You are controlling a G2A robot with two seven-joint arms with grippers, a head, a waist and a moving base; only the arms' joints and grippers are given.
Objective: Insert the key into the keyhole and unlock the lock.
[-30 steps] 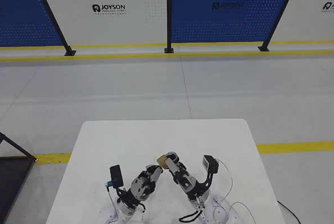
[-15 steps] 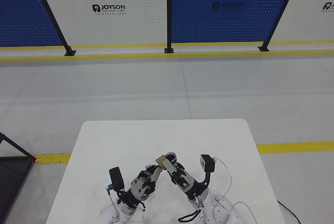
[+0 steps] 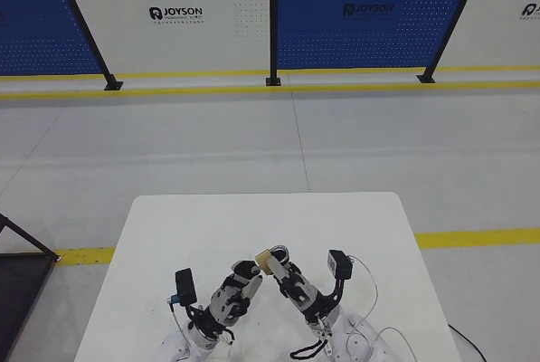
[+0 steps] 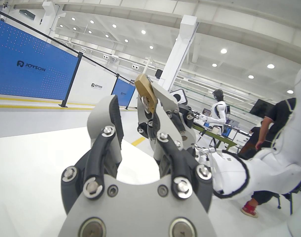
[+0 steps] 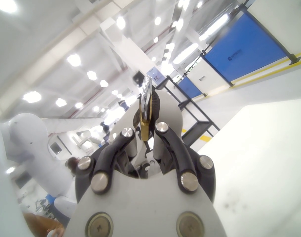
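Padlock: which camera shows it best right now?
Left wrist view: the padlock shows its broad brass side. The right wrist view sees it edge-on, pinched in the right claw; the top view gives a small tan spot.

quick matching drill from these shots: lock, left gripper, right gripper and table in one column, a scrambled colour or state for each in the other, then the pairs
Things:
1. lock
2. left gripper
3. right gripper
4. table

Colour or state:
a. white
b. shut on the lock
c. brass-coloured
d. open

Pairs: 1-c, 2-d, 3-b, 4-a
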